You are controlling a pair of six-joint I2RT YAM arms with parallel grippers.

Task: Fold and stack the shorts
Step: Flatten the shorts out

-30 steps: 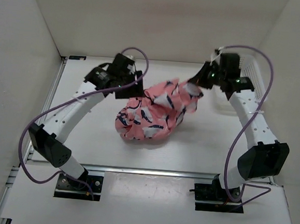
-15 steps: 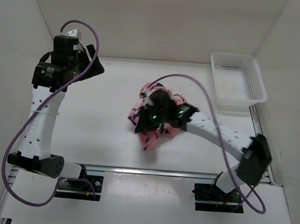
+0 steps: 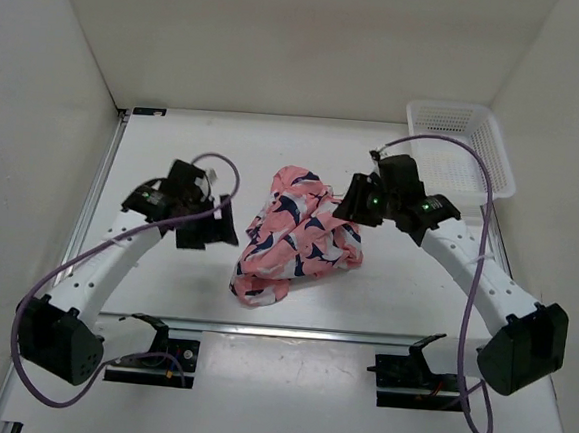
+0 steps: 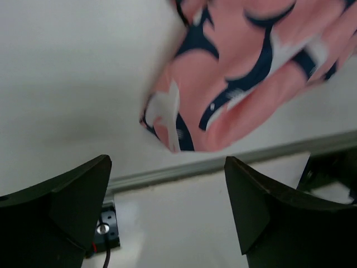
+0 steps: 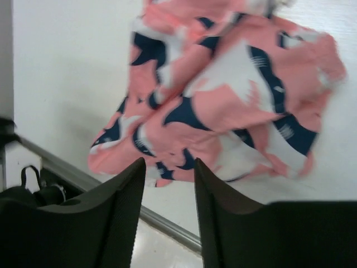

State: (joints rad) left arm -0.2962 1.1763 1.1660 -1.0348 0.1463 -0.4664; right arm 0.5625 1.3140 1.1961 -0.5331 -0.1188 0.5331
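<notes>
Two-arm entry. Logged left gripper (image 3: 216, 233) lowered from 10 o'clock corner to 9 o'clock flank of shorts (image 3: 296, 235), fingers spread wide, empty. Logged right gripper (image 3: 349, 203) shifted off heap's top to its 3 o'clock edge, fingers narrowly parted, pinching nothing. Found shorts at centre of table (image 3: 174, 157), crumpled, released; judged folding not begun. Read long axis as 7-to-1 o'clock, narrow end pointing at 7.

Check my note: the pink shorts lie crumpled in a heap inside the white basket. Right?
No. The shorts lie crumpled in a heap in the middle of the table; the white basket stands apart at the far right corner. The top view shows it.
</notes>
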